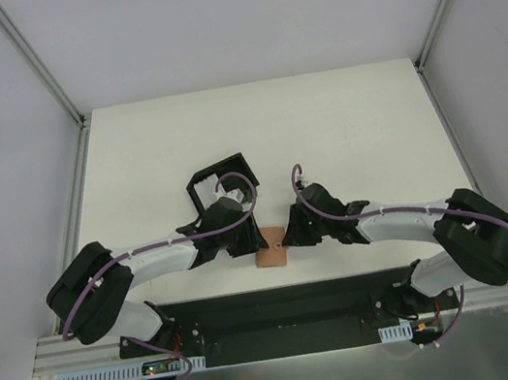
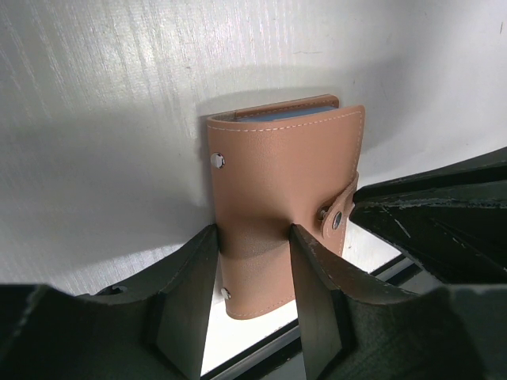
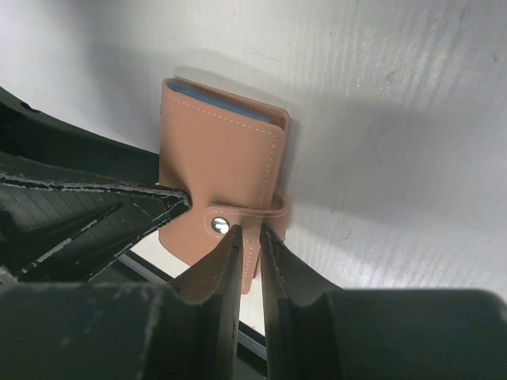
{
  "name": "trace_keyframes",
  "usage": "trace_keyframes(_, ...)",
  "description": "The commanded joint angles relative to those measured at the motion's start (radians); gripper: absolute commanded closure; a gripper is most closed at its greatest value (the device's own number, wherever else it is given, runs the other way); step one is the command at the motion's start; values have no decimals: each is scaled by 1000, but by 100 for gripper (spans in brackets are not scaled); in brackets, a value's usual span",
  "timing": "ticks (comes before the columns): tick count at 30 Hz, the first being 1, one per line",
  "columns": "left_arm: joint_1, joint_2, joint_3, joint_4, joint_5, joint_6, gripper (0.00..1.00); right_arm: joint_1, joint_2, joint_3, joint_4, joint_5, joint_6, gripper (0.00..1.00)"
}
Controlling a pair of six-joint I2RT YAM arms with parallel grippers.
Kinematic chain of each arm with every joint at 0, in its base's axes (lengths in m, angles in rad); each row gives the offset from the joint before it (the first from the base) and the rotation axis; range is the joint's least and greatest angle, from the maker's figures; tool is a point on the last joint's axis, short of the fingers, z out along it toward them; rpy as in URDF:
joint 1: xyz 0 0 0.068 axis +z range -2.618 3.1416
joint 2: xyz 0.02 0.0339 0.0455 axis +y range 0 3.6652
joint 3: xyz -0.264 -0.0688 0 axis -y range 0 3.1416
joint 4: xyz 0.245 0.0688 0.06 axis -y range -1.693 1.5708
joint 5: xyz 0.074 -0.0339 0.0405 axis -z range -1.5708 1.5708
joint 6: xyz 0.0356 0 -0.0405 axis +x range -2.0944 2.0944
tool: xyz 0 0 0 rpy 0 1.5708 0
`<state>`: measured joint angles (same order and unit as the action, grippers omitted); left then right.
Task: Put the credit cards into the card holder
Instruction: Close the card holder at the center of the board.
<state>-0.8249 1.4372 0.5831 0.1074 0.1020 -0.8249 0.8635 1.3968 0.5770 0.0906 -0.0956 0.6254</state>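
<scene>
The tan card holder [image 1: 270,247] lies folded shut on the white table near its front edge, between my two grippers. A light blue credit card edge [image 3: 215,102] shows inside its far end, also as the card edge [image 2: 297,113]. My left gripper [image 2: 253,233] stands over the holder [image 2: 285,174] with jaws apart. One fingertip [image 2: 207,241] is at the spine edge and the other sits on the cover. My right gripper [image 3: 250,233] is nearly closed, pinching the holder's snap tab [image 3: 238,220] at the side edge. In the top view the left gripper [image 1: 250,241] and right gripper [image 1: 290,236] flank the holder.
A black open-sided box [image 1: 220,178] stands just behind my left wrist. The table's near edge with a dark base plate [image 1: 274,301] runs right below the holder. White table [image 1: 351,124] stretches behind and to both sides.
</scene>
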Motion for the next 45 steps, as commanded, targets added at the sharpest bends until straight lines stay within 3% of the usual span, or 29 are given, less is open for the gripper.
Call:
trace_keyframes(1, -5, 43, -6, -94, -18, 20, 59, -3, 22, 50, 52, -32, -4, 83)
trace_keyframes(20, -6, 38, -5, -94, -16, 20, 59, 31, 76, 110, -5, 5, -36, 84)
trace_keyframes(40, -6, 23, -14, -95, -25, 17, 58, 89, -41, 113, -138, 145, -46, 82)
trace_keyframes(45, -6, 29, -9, -95, -22, 15, 58, 83, 5, 121, -124, 109, -47, 82)
